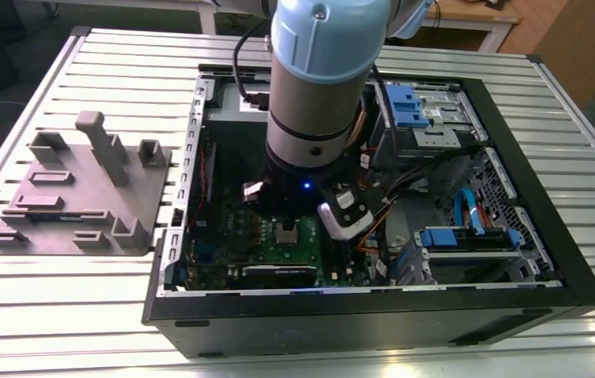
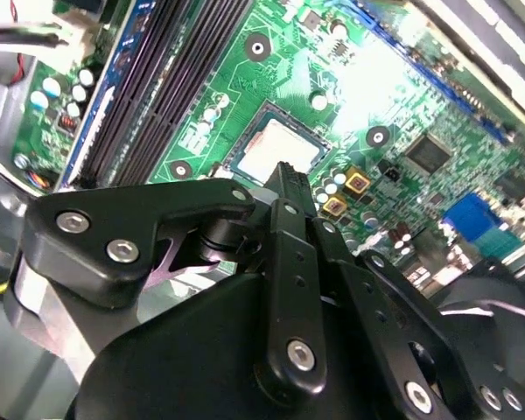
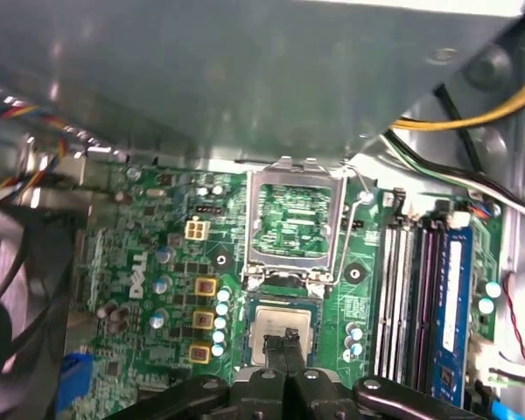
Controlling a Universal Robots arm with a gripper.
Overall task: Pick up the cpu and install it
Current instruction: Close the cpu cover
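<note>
The open computer case (image 1: 360, 319) lies on the slotted table (image 1: 66, 315). Away from the edges of its green motherboard (image 3: 157, 262), the cpu (image 3: 264, 325) sits in its socket, the retention frame (image 3: 293, 219) raised. The gripper (image 3: 285, 337) hangs directly above it, fingers pressed together, holding nothing.

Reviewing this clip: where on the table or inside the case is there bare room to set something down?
Bare table slats run around the grey fixture tray and past the case on the exterior view's right. Inside the case is crowded: cables, and the gripper over the cpu.
</note>
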